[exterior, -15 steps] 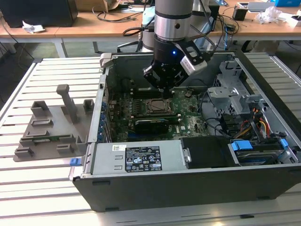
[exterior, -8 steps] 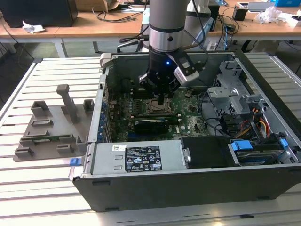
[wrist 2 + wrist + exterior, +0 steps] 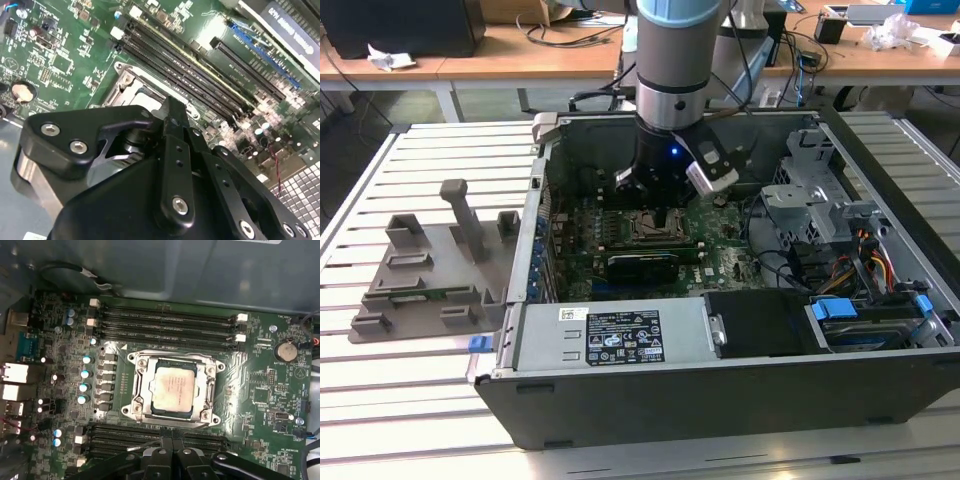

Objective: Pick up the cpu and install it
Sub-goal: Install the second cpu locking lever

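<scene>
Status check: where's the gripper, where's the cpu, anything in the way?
Gripper low inside the case, just over the socket. The cpu lies flat in the socket frame, nothing gripping it. Nothing lying across the cpu.

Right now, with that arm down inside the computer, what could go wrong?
The cpu lies inside the socket frame; if it sits slightly askew, pressing could harm the contacts beneath. The tool hangs close over the motherboard, so a small slip might strike the memory slots beside the socket.
</scene>
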Robot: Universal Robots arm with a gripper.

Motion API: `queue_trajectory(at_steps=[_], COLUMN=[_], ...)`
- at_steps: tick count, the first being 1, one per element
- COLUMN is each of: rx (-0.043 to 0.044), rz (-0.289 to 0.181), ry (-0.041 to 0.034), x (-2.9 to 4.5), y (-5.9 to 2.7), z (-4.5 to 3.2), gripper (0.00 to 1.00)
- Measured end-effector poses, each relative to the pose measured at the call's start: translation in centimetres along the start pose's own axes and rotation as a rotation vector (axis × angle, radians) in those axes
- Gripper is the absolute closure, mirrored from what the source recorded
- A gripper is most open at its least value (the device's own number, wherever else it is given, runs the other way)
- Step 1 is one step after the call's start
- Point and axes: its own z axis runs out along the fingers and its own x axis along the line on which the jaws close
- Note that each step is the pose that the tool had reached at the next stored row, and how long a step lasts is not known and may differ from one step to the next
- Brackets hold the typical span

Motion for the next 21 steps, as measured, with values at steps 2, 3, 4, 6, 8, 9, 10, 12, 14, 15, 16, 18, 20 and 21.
queue_trajectory(at_steps=[2,3,4,6,8,9,10,12,14,15,16,18,20,21], rx=[-0.0079,-0.0119,-0.0154,-0.0187,-0.0247,-0.0262,-0.0281,-0.0345,-0.0368,-0.0377,-0.0387,-0.0423,-0.0526,-0.0565], rz=[0.000,0.000,0.000,0.000,0.000,0.000,0.000,0.000,0.000,0.000,0.000,0.000,-0.001,-0.001], ry=[-0.0007,-0.0010,-0.0015,-0.0016,-0.0022,-0.0023,-0.0024,-0.0031,-0.0032,-0.0033,-0.0033,-0.0037,-0.0046,-0.0050], x=[0.09,0.15,0.18,0.31,0.89,1.14,1.35,2.10,2.56,2.77,2.97,3.27,3.31,3.33], y=[-0.68,-0.93,-1.03,-1.06,-1.04,-1.03,-1.02,-0.97,-0.95,-0.94,-0.94,-1.03,-1.11,-1.12], z=[0.03,0.16,0.37,0.75,1.26,1.43,1.52,1.91,2.16,2.28,2.39,2.64,2.86,2.95], gripper=[0.89,0.89,0.89,0.89,0.89,0.89,0.89,0.89,0.89,0.89,0.89,0.89,0.89,0.89])
